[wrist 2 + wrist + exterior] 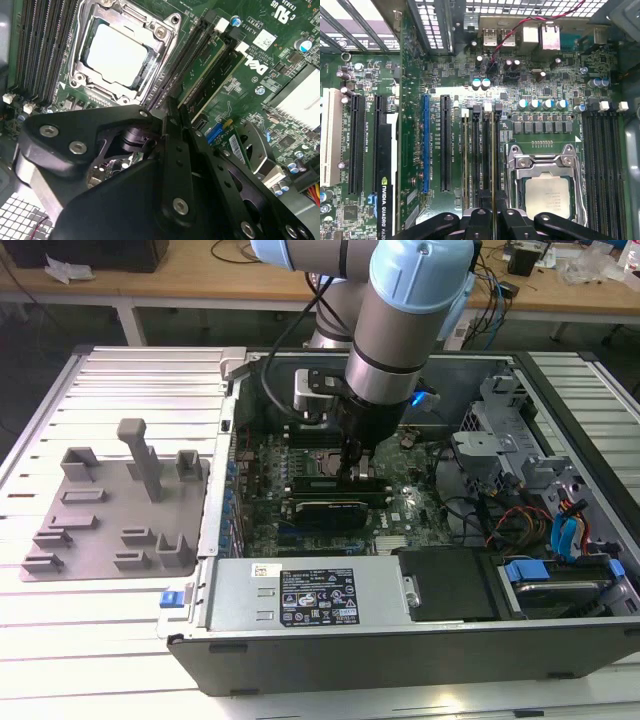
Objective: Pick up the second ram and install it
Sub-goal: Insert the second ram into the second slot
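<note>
gripper (361, 472) down inside pc case (300, 650), pinched shut on second ram (493, 165), stick standing in slot right beside cpu socket (547, 192). looks nearly done, can't tell if fully seated.

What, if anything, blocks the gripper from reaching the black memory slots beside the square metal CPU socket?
Nothing visible, so probably yes: the gripper, shut on the thin green RAM stick, sits over the black memory slots beside the CPU socket, with no cable or card between.
</note>
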Robot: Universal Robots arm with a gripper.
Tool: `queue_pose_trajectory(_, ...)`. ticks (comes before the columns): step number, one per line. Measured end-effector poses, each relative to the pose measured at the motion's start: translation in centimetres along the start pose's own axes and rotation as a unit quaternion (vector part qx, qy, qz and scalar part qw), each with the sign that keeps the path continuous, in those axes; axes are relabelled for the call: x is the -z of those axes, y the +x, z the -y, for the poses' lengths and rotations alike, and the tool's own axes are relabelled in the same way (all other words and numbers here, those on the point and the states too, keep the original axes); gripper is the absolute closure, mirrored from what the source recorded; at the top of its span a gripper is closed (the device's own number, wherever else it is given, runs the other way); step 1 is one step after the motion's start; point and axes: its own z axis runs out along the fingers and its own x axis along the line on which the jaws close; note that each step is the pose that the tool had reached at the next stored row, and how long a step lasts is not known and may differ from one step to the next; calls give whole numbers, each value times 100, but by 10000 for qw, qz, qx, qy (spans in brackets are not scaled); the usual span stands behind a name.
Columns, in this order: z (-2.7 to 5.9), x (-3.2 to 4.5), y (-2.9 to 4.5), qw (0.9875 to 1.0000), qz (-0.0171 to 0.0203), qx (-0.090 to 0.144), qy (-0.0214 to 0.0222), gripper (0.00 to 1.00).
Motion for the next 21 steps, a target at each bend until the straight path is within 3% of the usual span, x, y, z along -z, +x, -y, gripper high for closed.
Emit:
queue_pose_trajectory(4, 0, -3, 1, 10000, -19, 68, -4, 89)
queue_pose_trajectory(14, 8, -84, 3, 10000, -18, 77, -4, 88)
queue_pose_trajectory(15, 6, -59, 2, 10000, -19, 77, -5, 81)
queue_pose_trajectory(16, -5, 49, -7, 10000, -25, 77, -4, 81)
queue_pose_trajectory(18, -15, 139, -19, 10000, -46, 74, -3, 81)
queue_pose_trajectory(20, -31, 297, -60, 9999, -143, 65, -3, 83)
queue_pose_trajectory(21, -40, 392, -88, 9998, -216, 58, -2, 92)
